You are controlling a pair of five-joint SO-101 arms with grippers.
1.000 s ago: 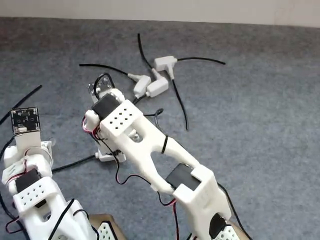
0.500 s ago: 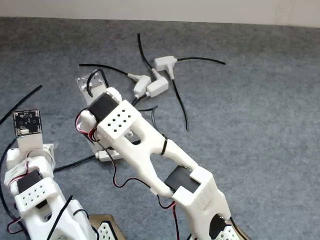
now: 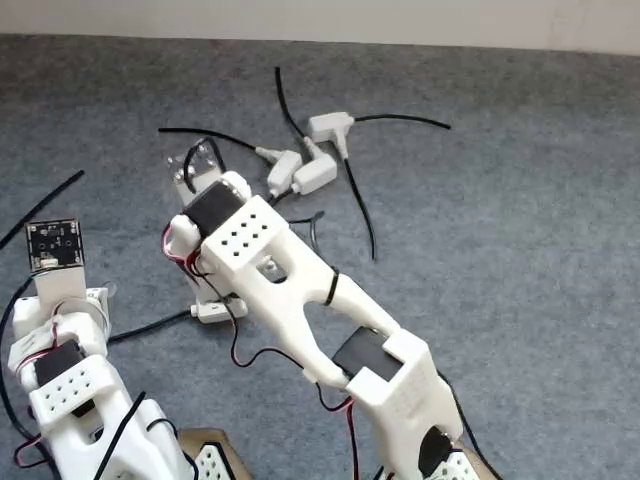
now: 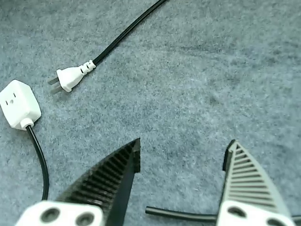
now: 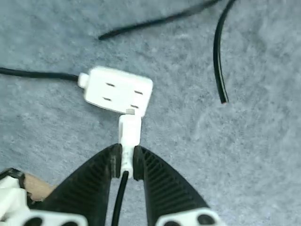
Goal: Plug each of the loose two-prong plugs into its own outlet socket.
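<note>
In the right wrist view my right gripper point(image 5: 127, 149) is shut on a small white two-prong plug point(image 5: 129, 132) with a black cord trailing back. The plug's front end touches the edge of a white outlet block point(image 5: 118, 92), whose slots show open on its face. In the high view that block point(image 3: 212, 311) peeks out from under the right arm's wrist point(image 3: 245, 240). My left gripper point(image 4: 183, 143) hangs open above bare carpet. Beyond it lie a loose white plug point(image 4: 69, 78) on a black cord and a white cube socket point(image 4: 18, 103).
A cluster of white plugs and sockets point(image 3: 300, 170) with black cords lies on the grey carpet at the back, one T-shaped piece point(image 3: 331, 126) farthest. A cut cord end point(image 4: 178, 214) lies between the left fingers. Loose cords point(image 5: 218, 56) cross the carpet beyond the outlet block.
The right arm's wrist swung left and then came back to the right over the outlet block. The left arm shifted only slightly.
</note>
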